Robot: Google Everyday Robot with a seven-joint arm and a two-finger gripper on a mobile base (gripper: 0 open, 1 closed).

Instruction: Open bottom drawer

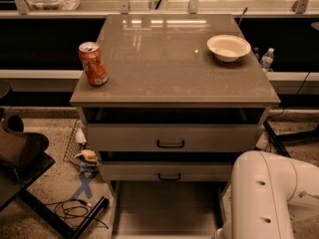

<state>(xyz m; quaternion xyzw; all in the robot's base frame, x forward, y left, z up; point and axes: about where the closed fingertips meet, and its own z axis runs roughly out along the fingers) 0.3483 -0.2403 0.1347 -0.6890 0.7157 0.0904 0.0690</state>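
Camera view: the bottom drawer (164, 208) sits pulled out toward us at the foot of the cabinet, its plain grey inside showing under the middle drawer (124, 172). The white arm (264, 198) fills the near right corner and runs off the bottom edge. The tool is out of frame there, so I cannot tell its state. Up on the counter (169, 73), an orange can (93, 63) stands near left and a white bowl (228, 47) sits far right.
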